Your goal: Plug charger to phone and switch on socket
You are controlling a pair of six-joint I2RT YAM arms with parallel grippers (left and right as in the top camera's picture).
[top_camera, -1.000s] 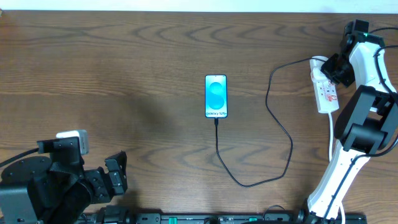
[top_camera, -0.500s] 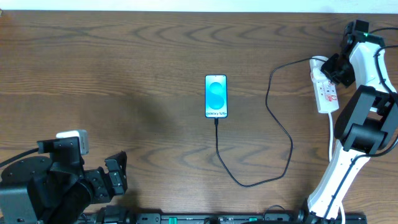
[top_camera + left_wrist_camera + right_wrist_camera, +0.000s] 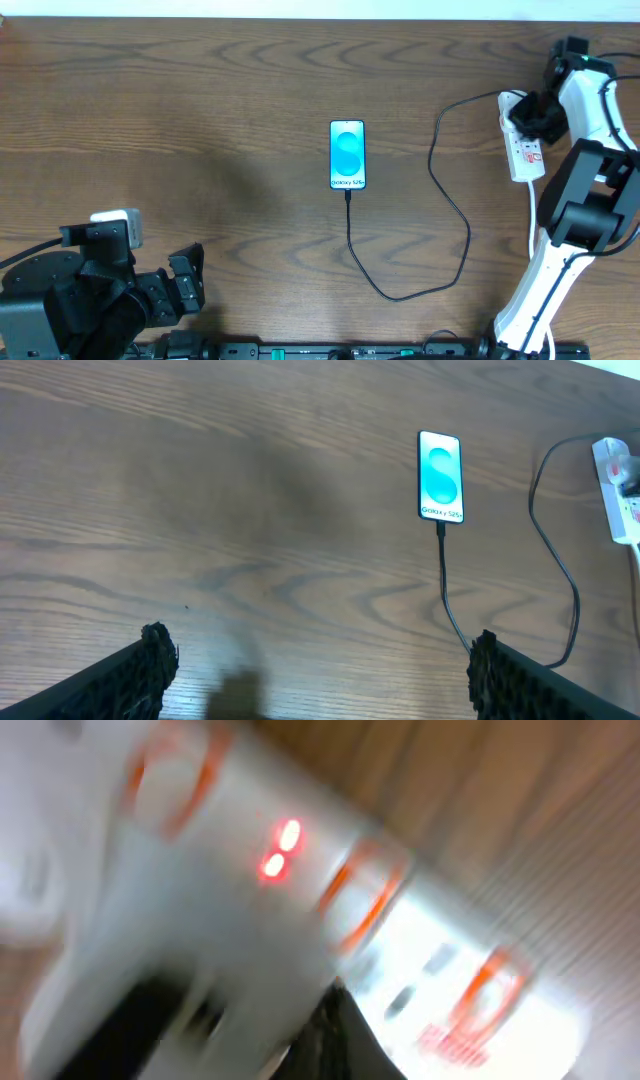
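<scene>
The phone (image 3: 347, 154) lies flat at mid-table with its cyan screen lit, and shows again in the left wrist view (image 3: 440, 476). The charger (image 3: 440, 215), a thin black cable, meets the phone's near edge, loops right and runs up to the socket (image 3: 524, 152), a white power strip at the far right. My right gripper (image 3: 531, 112) is shut, its tip down on the strip's far end. In the blurred right wrist view its dark fingertips (image 3: 340, 1025) press against the white socket (image 3: 430, 940), beside two glowing red dots (image 3: 280, 850). My left gripper (image 3: 186, 283) stands open, empty, at the near left.
The strip's white cord (image 3: 530, 225) runs toward the near edge beside the right arm's base. A bare wood table (image 3: 180, 120) spreads left of the phone. In the left wrist view the cable (image 3: 445, 595) only appears close to my left gripper's right finger (image 3: 492, 665).
The right wrist has shifted slightly over the strip's far end. Phone, cable and left arm have not moved.
</scene>
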